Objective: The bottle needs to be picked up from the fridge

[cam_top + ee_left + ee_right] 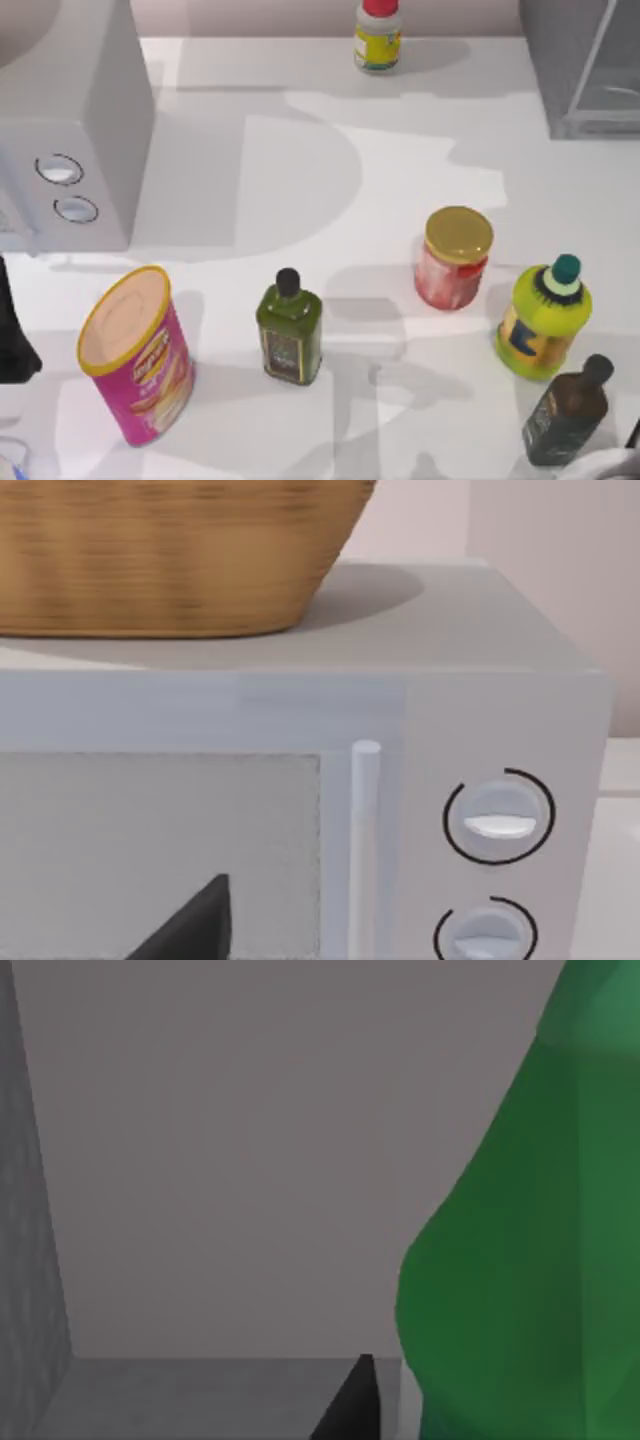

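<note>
- Bottle (pixel 520 1260): plain green, smooth and curving, narrowing toward its upper part; seen close in the right wrist view, inside a grey-walled space with a grey floor. Its cap is out of frame.
- Fridge (pixel 585 65): grey box with a pale see-through panel, at the far right corner of the worktop (pixel 330 170) in the top view. The right wrist view shows its plain grey back wall (pixel 250 1160), which the top view does not.
- Right gripper: one dark finger (pixel 350 1405) tip shows just beside the bottle's base in the right wrist view; whether it is wide, narrow or holding the bottle, I cannot tell.
- Left arm (pixel 12 330): dark shape at the left edge of the top view, near the microwave. A dark finger (pixel 190 925) tip shows in the left wrist view; gripper state cannot be told.
- Microwave (pixel 70 130): light grey, two round dials, far left. The left wrist view adds its door window, upright handle (pixel 365 850) and a wicker basket (pixel 170 550) on top.
- Top view, other items on the worktop: small yellow-labelled bottle with red cap (pixel 378 35), far centre; red jar (pixel 455 258) with gold lid, right of centre; fat yellow-green bottle (pixel 543 320) with teal cap, right; dark bottle (pixel 567 412), near right; olive bottle (pixel 290 330) with black cap, near centre; pink canister (pixel 140 355), near left, tilted.
</note>
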You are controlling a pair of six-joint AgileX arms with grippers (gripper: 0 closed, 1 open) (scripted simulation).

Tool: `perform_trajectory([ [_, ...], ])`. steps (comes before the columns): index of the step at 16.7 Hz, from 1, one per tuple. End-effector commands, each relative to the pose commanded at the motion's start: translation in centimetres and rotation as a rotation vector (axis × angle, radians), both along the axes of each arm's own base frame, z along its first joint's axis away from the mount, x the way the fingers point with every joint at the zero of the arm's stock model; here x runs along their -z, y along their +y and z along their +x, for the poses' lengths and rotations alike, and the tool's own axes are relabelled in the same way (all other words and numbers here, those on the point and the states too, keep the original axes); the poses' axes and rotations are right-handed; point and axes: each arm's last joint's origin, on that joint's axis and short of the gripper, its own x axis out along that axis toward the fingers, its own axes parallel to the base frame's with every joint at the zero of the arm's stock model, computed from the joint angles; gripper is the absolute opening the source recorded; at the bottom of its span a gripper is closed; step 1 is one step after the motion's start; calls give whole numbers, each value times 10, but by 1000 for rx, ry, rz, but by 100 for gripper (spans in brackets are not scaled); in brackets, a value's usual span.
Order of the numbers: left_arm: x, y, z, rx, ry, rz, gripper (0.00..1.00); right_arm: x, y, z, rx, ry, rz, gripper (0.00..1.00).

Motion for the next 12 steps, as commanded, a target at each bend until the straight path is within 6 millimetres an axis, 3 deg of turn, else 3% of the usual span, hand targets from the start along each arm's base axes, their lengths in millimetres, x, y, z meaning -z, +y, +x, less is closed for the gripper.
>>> perform_trajectory([
  [7,0,0,0,0,0,0,100,8,2,-74,1,30,9,0],
  [12,0,0,0,0,0,0,100,4,2,-85,0,11,3,0],
])
